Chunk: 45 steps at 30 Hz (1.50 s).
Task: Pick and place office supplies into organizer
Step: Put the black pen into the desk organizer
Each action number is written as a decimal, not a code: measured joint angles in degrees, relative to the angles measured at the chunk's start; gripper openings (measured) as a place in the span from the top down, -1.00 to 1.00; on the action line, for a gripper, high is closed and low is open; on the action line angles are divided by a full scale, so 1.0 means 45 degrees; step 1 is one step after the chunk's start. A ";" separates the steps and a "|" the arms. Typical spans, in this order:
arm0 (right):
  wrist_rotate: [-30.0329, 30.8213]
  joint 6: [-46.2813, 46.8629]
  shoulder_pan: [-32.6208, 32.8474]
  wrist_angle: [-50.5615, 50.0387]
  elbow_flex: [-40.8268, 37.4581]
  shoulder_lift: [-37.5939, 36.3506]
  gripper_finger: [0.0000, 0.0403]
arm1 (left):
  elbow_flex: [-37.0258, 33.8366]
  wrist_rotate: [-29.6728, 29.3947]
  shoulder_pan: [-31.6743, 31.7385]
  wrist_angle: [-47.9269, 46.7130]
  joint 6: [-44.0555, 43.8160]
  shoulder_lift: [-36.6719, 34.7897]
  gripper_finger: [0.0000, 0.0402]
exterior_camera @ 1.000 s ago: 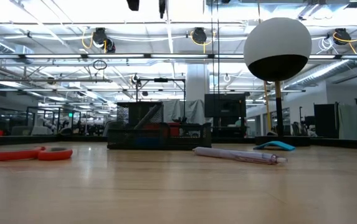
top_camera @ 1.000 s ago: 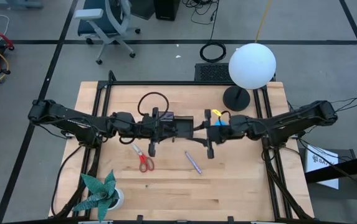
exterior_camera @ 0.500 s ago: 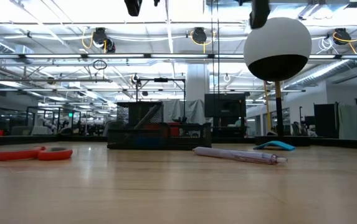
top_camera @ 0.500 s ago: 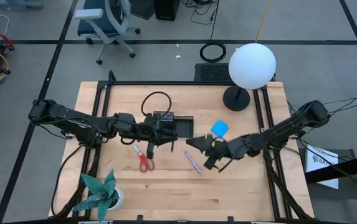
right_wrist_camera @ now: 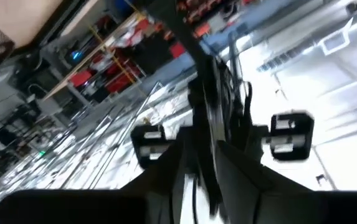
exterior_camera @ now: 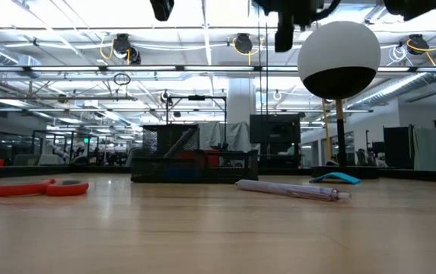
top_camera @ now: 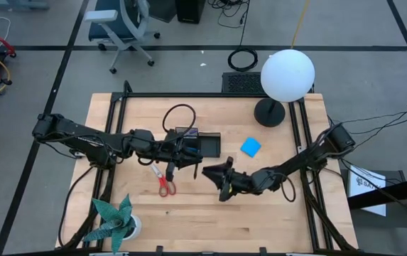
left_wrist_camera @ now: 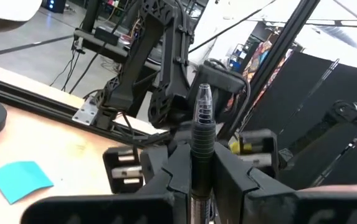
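High view: overhead, straight down on table (top_camera: pixel 274 213). Low view: tabletop level, facing room; shares purple pen (exterior_camera: pixel 290 189), red scissors (top_camera: pixel 163 183) with high. Wrist views: close behind own fingers, left facing right arm

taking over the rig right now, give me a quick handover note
Left gripper: shut on a pen, by the organizer.
Right gripper: up above the table, over the purple pen, which lies loose on the wood.
Scissors and blue notepad: loose on the table.
Done: organizer contents unclear.
Left: held pen, purple pen, scissors, notepad.
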 joint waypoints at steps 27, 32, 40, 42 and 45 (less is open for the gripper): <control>-0.2065 -0.0006 -0.0364 0.0198 0.0019 0.0184 0.62 | 0.0000 -0.0293 0.0000 0.0897 0.0104 0.0732 0.80; -0.2042 0.0003 -0.0404 0.0230 0.0039 0.0176 0.62 | -0.0010 0.0098 0.0006 0.1271 -0.0055 0.0747 0.80; -0.1315 0.0333 -0.0274 0.0183 0.0039 0.0181 0.62 | -0.0010 0.0106 0.0010 0.1224 -0.0117 0.0748 0.80; -0.0383 0.0320 -0.0186 0.0170 0.0039 0.0186 0.62 | -0.0005 0.0207 -0.0014 0.1321 -0.0163 0.0737 0.80; 0.0599 0.0261 -0.0055 0.0172 0.0031 0.0176 0.62 | -0.0005 0.0293 -0.0028 0.1329 -0.0185 0.0729 0.80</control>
